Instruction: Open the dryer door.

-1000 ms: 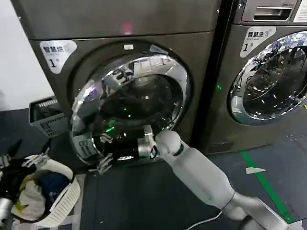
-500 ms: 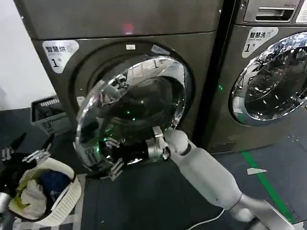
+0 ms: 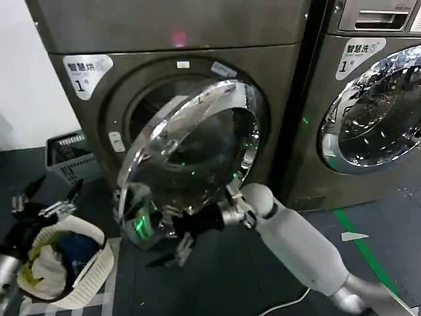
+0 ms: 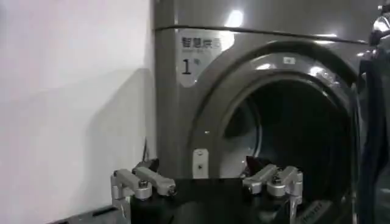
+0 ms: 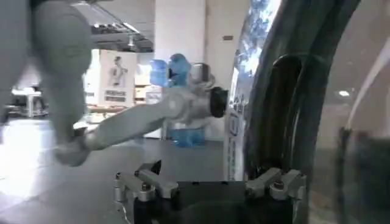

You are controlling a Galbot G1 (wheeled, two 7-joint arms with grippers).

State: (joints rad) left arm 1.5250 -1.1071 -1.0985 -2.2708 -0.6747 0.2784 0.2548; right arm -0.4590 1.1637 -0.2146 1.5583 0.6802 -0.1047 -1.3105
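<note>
Dryer door (image 3: 191, 158) stood ajar, swung out just above right gripper (image 3: 176, 245), fingers spread wide, holding nothing. Second machine (image 3: 368, 99) off beyond door. Laundry basket (image 3: 85, 263), clothes inside, beside left gripper (image 3: 45, 201), also spread, empty.

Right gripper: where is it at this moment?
In the head view the right gripper is low and centre, under the lower edge of the half-open dryer door, with the laundry basket on the floor to its left.
</note>
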